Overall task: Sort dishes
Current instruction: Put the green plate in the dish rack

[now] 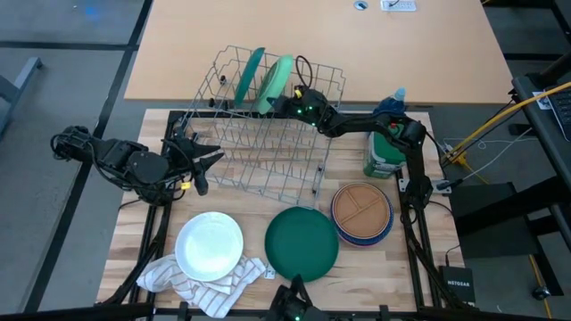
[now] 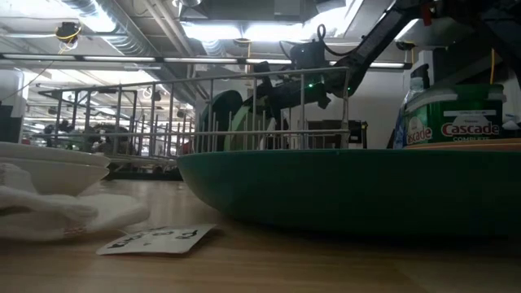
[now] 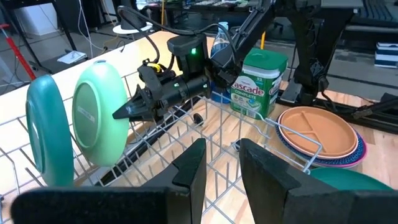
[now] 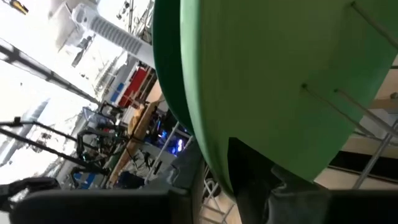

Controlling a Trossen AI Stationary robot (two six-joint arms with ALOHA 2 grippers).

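The right pincer reaches into the wire rack, its tips drawn nearly together right at the face of the light green plate; whether it pinches the rim I cannot tell, though the right wrist view shows a dark finger laid against the plate's edge. That plate stands on edge in a slot, with the dark green plate upright just beside it.

The left pincer waits at the rack's near left side, fingers a little apart around nothing.

On the bench lie the rest (all flat): a white plate on a striped cloth, a dark green bowl, and a tan divided plate stacked on others.

The likely risk: the upright plate tipping against its neighbour if nudged, or the fingers snagging a wire.
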